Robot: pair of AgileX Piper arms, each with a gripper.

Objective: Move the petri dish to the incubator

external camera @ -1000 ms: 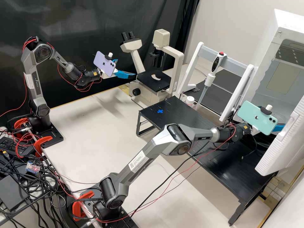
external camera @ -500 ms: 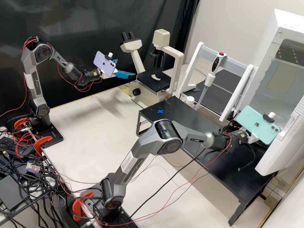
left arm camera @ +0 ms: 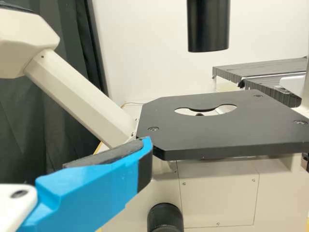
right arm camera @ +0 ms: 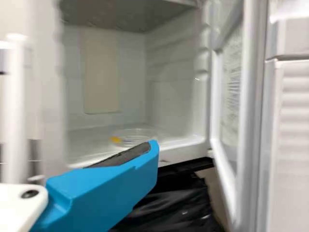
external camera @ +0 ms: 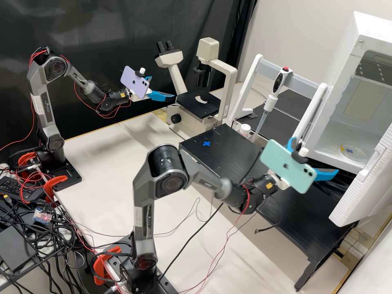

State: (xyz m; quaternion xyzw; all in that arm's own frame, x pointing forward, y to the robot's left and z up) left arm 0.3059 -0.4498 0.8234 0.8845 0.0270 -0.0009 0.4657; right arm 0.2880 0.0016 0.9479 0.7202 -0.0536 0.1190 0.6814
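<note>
- At the far left of the high view, we have a tangle of black and red cables (external camera: pixel 57 241) beside the arm bases and their orange-red clamps (external camera: pixel 54 185).
- Next, we find the left gripper (external camera: pixel 163 87) held up just beside the microscope (external camera: pixel 174 73), behind a lilac phone (external camera: pixel 134 82) mounted on its arm. Its blue fingers stand apart with nothing between them.
- On the microscope, we see a flat black stage (external camera: pixel 199 104) with a cut-out in its middle.
- Then comes a low black table (external camera: pixel 245 161), marked with a blue cross (external camera: pixel 206 143) near its left end.
- Behind that table, we see a small white-capped container (external camera: pixel 245 129), and right of it a pipette (external camera: pixel 271 101) with a red button, its tip pointing down, at a white-and-grey frame (external camera: pixel 304 83).
- Farther right, we have the right gripper (external camera: pixel 316 157) in front of the incubator opening, over the black table; a mint-green phone (external camera: pixel 286 168) rides on its arm. This one is released too, fingers spread wide, holding nothing.
- We find the petri dish (external camera: pixel 354 154) lying flat on the floor of the incubator (external camera: pixel 322 149), near the front, with a yellow patch and a blue mark on it.
- At the right, we see the ribbed white door (external camera: pixel 359 192) standing open.
</note>
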